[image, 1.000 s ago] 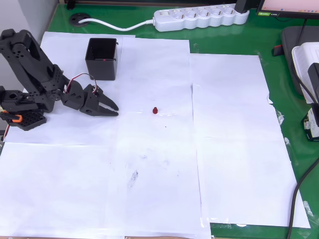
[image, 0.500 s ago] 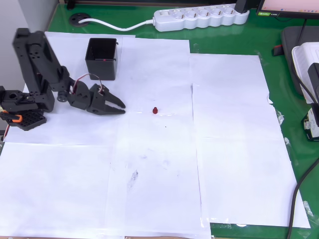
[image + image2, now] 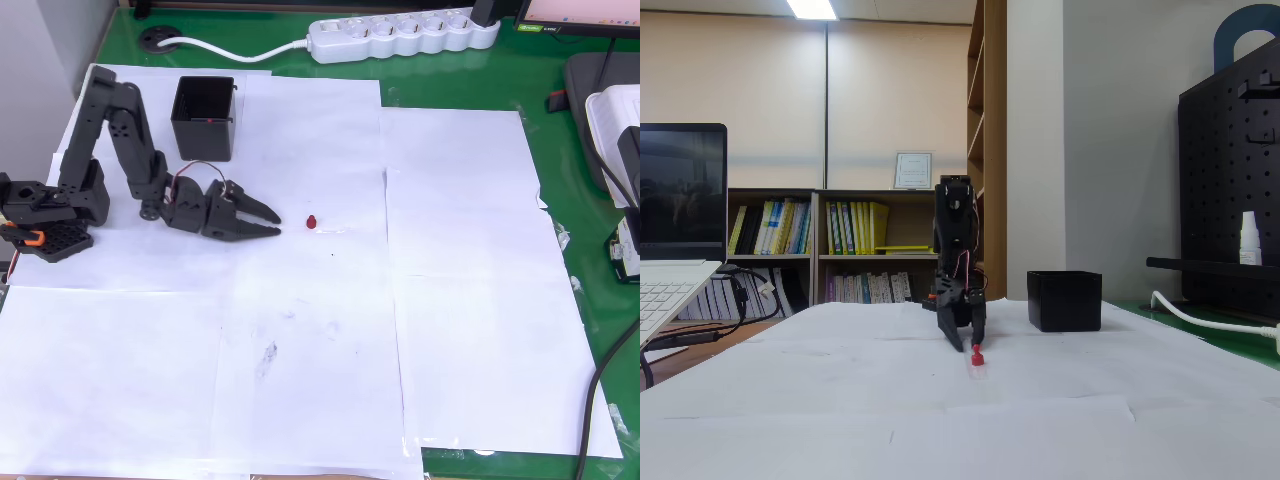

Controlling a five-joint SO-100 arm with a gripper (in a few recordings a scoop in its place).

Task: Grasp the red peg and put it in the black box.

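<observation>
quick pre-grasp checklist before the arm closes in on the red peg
1. Red peg lies free on the paper: ok.
2. Gripper open, empty: ok.
3. Fingertips point at the peg, apart from it in the overhead view: ok.
4. Paper between gripper and peg bare: ok.
5. Black box upright, open top unblocked: ok.
6. Fingertip height above the table: cannot tell.

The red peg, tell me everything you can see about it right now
The red peg is a tiny dark-red rounded piece, looking like plastic, lying on the white paper near the middle of the table. In the fixed view it sits low on the sheet, slightly taller than wide. Nothing grips it: the gripper points at it from the left in the overhead view, fingers spread, a gap between them and the peg. The black box stands apart.
</observation>
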